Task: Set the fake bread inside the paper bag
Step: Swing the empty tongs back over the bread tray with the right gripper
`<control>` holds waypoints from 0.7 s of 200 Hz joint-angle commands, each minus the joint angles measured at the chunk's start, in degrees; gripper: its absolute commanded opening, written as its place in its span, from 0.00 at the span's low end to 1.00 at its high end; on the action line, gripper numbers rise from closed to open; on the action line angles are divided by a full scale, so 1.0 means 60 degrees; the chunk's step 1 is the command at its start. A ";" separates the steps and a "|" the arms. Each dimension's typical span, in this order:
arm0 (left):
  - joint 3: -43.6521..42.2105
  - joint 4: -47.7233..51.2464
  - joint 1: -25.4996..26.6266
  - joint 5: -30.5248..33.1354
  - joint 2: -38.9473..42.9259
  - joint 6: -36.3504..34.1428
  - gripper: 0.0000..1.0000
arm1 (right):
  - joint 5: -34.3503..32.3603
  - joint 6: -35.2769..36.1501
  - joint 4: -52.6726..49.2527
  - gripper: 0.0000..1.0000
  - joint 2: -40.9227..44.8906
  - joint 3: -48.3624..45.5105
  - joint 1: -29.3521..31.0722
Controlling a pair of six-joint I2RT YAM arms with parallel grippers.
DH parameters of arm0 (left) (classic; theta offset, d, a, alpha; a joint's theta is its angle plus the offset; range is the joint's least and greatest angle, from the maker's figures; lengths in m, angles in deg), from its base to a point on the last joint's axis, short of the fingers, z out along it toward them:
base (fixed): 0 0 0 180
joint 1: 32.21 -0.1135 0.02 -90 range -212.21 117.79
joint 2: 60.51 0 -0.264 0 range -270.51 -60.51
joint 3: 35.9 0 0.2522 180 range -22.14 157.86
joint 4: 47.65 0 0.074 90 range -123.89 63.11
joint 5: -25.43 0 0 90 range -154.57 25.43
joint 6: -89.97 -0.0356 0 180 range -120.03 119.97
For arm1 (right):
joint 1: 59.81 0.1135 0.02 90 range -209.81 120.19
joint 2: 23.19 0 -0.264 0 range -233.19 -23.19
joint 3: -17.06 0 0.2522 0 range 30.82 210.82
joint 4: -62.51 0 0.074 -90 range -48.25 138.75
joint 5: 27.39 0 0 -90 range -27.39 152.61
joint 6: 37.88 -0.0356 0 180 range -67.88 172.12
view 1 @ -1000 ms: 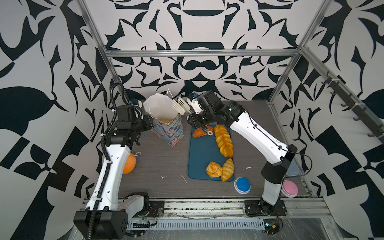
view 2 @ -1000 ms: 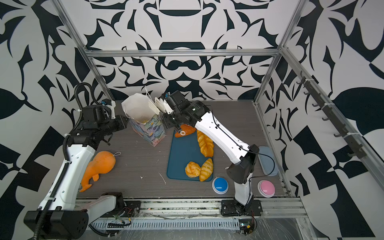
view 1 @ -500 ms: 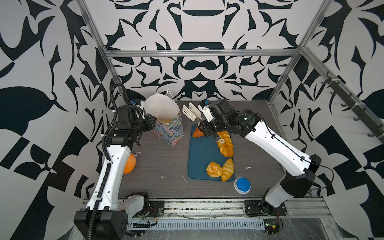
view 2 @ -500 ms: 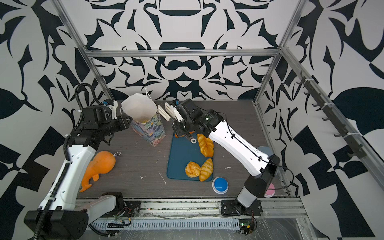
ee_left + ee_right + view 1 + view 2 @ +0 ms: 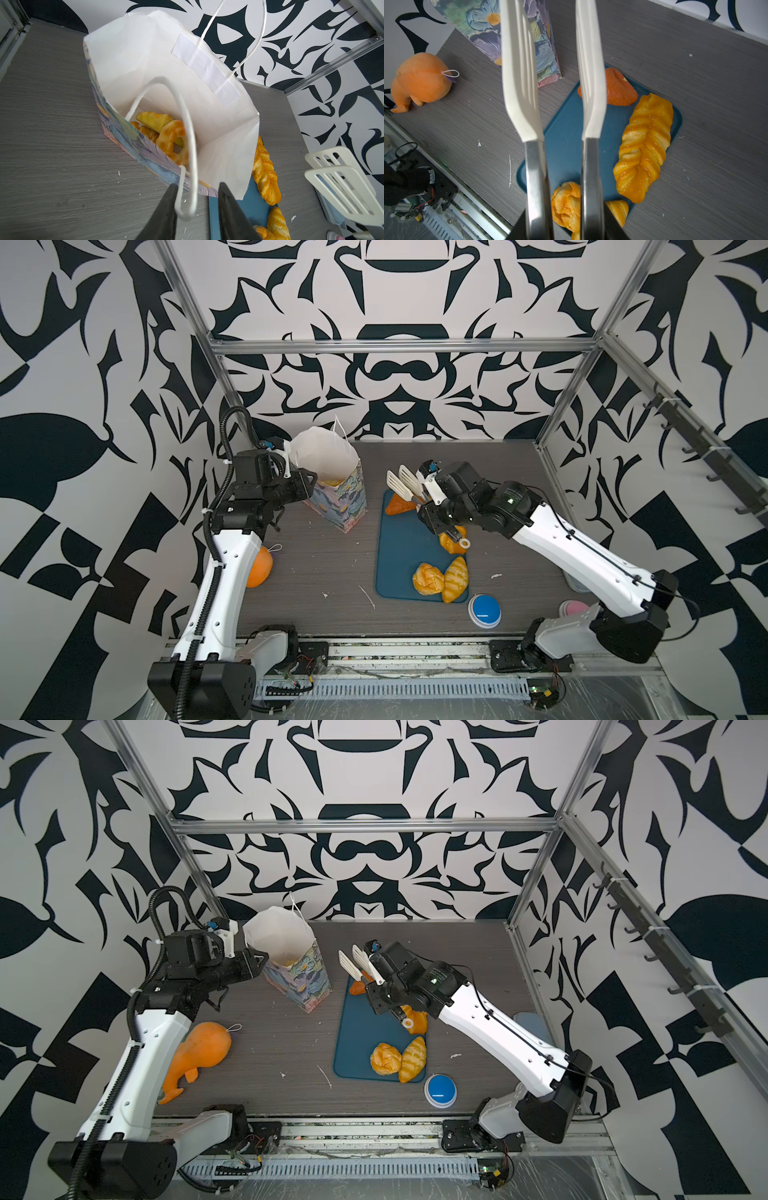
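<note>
Paper bag (image 5: 338,497) stands open on the desk (image 5: 316,564), left of the blue board (image 5: 399,556). Left claw (image 5: 197,186): released, its fingers parted either side of the bag's near string handle (image 5: 187,133), not pinching it. Inside the bag lie a ring (image 5: 172,141) and other fake bread (image 5: 154,120). Right claw (image 5: 564,228): clenched on white tongs (image 5: 519,83), with the blades apart and empty above the board. On the board are a braided loaf (image 5: 643,149), a dark orange triangle (image 5: 618,89), a round bun (image 5: 566,203) and a croissant (image 5: 616,209).
</note>
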 commanded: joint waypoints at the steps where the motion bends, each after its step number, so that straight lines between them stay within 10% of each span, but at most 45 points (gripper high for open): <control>1: -0.0098 -0.0037 -0.0033 0.0072 0.0108 -0.0010 0.36 | -0.0289 -0.0304 0.0036 0.41 0.0705 -0.0379 -0.0022; 140: -0.0054 0.0055 -0.0033 0.0244 0.0071 0.0005 0.36 | 0.0383 -0.0885 -0.1491 0.41 0.1583 -0.2684 0.0064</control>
